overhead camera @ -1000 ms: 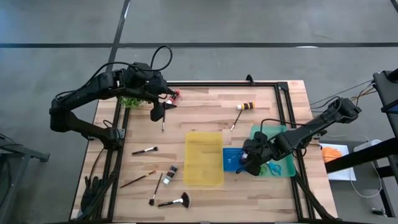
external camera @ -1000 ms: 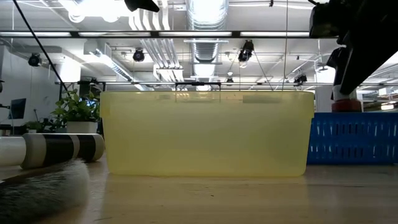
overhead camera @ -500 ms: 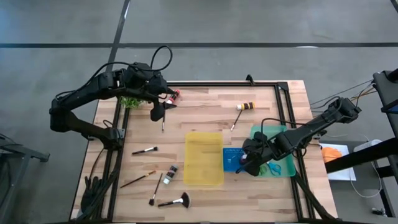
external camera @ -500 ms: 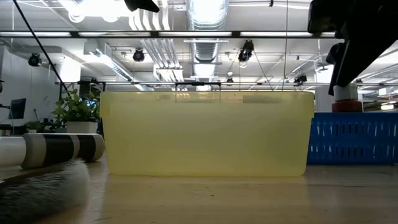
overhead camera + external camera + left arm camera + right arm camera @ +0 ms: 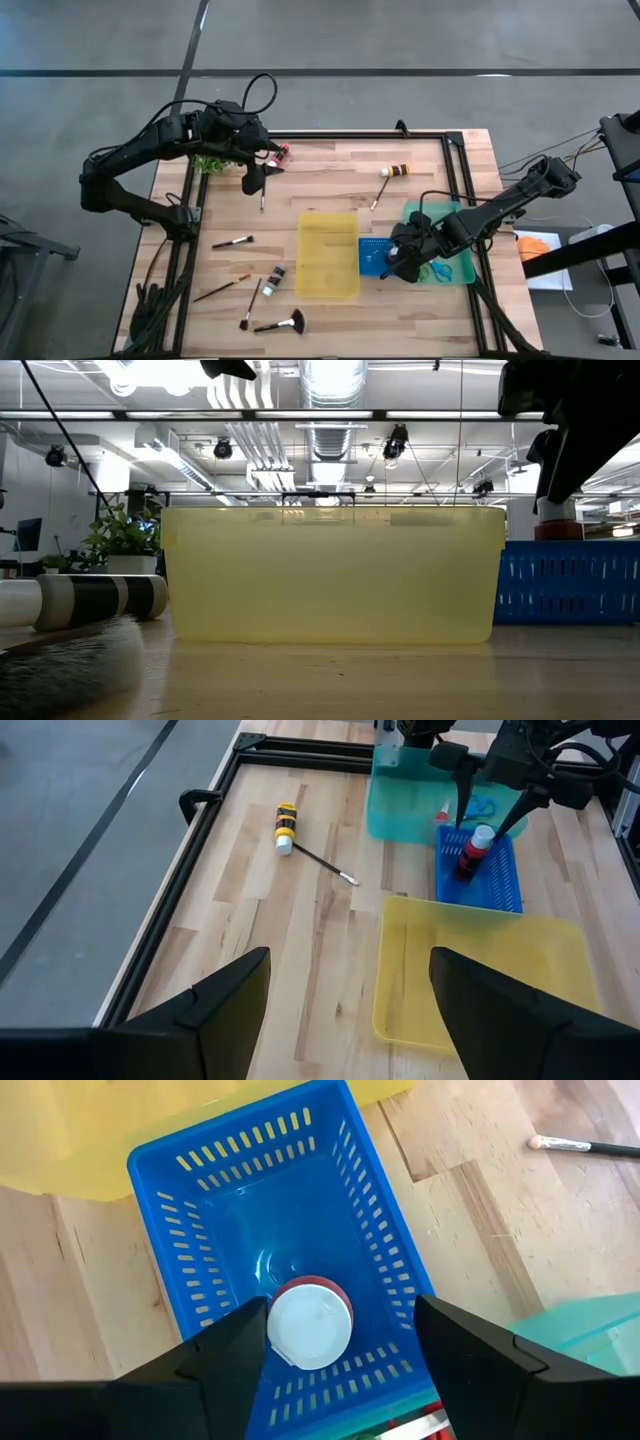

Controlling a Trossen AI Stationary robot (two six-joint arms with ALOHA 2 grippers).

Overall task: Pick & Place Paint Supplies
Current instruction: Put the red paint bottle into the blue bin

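Wooden tabletop [image 5: 330,185] under me, three trays mid-table to sort the supplies by kind. My right gripper [image 5: 335,1342] hangs over the blue basket [image 5: 235,1190], fingers wide, straddling the red bottle [image 5: 310,1322] that stands upright inside, gripping nothing. My left gripper [image 5: 350,1010] waits at the far-left corner, spread wide too, empty. Brushes [image 5: 232,241] lie unsorted near the left edge.

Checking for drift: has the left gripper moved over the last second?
No. In the high view the left gripper sits at the same spot by the red bottle near the table's back edge, open and empty.
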